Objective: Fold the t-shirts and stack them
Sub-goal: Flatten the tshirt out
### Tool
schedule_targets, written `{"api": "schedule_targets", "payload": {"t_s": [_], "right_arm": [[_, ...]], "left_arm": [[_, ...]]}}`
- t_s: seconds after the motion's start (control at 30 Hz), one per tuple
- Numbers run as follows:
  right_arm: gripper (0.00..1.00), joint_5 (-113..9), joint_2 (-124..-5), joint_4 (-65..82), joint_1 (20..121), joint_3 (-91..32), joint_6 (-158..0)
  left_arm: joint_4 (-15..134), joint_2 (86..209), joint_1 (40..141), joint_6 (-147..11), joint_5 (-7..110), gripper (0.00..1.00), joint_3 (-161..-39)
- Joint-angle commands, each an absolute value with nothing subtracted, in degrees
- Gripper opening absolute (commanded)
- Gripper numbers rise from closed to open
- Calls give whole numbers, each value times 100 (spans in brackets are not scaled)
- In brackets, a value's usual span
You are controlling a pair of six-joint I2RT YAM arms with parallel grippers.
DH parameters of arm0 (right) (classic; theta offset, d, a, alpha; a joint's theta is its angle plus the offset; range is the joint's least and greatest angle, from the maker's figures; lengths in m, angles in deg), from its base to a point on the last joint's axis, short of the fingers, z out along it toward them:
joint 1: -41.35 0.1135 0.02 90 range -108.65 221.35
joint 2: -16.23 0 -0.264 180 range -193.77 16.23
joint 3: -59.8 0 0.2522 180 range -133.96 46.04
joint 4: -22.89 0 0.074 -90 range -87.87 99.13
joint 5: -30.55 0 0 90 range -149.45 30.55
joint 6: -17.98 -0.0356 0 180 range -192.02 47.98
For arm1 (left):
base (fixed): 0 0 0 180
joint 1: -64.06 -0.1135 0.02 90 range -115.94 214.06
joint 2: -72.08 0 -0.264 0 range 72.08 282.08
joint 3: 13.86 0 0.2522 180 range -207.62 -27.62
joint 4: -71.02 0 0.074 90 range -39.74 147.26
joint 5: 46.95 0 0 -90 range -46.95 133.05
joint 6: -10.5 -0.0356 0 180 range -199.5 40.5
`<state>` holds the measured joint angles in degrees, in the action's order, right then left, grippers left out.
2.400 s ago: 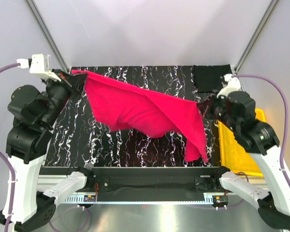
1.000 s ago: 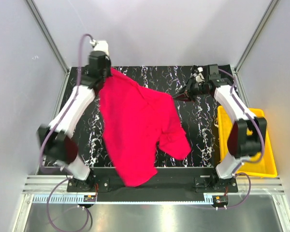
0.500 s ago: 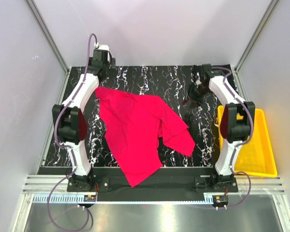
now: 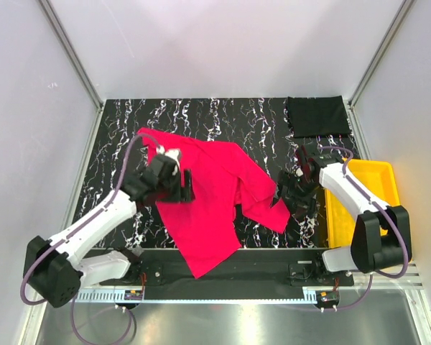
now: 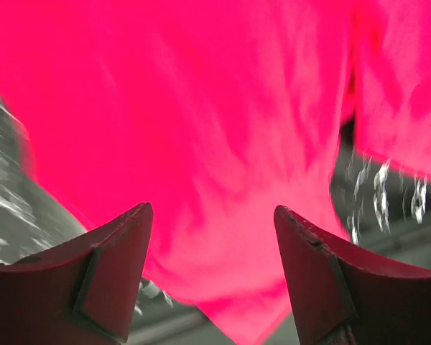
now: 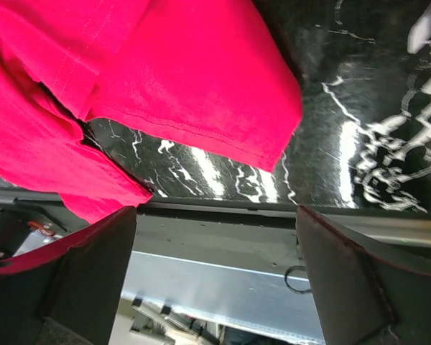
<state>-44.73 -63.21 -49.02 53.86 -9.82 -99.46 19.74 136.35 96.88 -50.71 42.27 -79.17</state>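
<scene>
The red t-shirt (image 4: 201,198) lies spread on the black veined table (image 4: 223,118), rumpled, with its lower end hanging over the front edge. One sleeve (image 4: 262,205) is folded out to the right. My left gripper (image 4: 185,185) hovers open over the shirt's left half. In the left wrist view the left gripper (image 5: 212,208) has only red cloth (image 5: 201,108) beneath it and nothing between its fingers. My right gripper (image 4: 294,198) is open beside the sleeve's right edge. The right wrist view shows the right gripper (image 6: 215,210) empty, with the sleeve (image 6: 201,79) ahead of it. The black t-shirt (image 4: 317,115) lies folded at the back right corner.
A yellow tray (image 4: 370,215) stands off the table's right side, close under the right arm. The table's front edge and a metal rail (image 6: 223,266) lie just below the right gripper. Frame posts rise at the back corners.
Both grippers have opened and let go of the red t-shirt, which dropped flat onto the table. Both arms have drawn back from the far edge toward the front.
</scene>
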Motion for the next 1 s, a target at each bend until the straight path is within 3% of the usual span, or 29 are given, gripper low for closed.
{"api": "schedule_targets", "payload": {"t_s": [0.0,0.13,0.3,0.43,0.63,0.8,0.9,0.97], "right_arm": [[100,-4004,-6454,-4308,5269,-741,-10067],[100,-3564,-6656,-3948,4970,-477,-10146],[100,-3237,-6262,-3499,4838,-107,-10295],[100,-3676,-4911,-3122,4794,165,-10821],[100,-3177,-5407,-3340,4768,95,-10332],[91,-3263,-5549,-3384,4777,-2,-10085],[85,-3203,-5689,-3446,4785,-72,-9980],[82,-3220,-5847,-3455,4890,-98,-9962]], "left_arm": [[2227,13712,9711,-3899,4727,74,-7280],[2772,14290,9474,-3916,4779,73,-7174],[3343,15852,8701,-4170,5043,70,-7437],[3335,16918,8288,-4715,5157,69,-8322],[2923,17929,7936,-5691,4850,68,-9894],[2316,17247,7865,-5824,4473,73,-10339],[2123,16106,7874,-5420,4157,79,-9437],[1843,15194,7865,-4956,4120,78,-8917]]}}
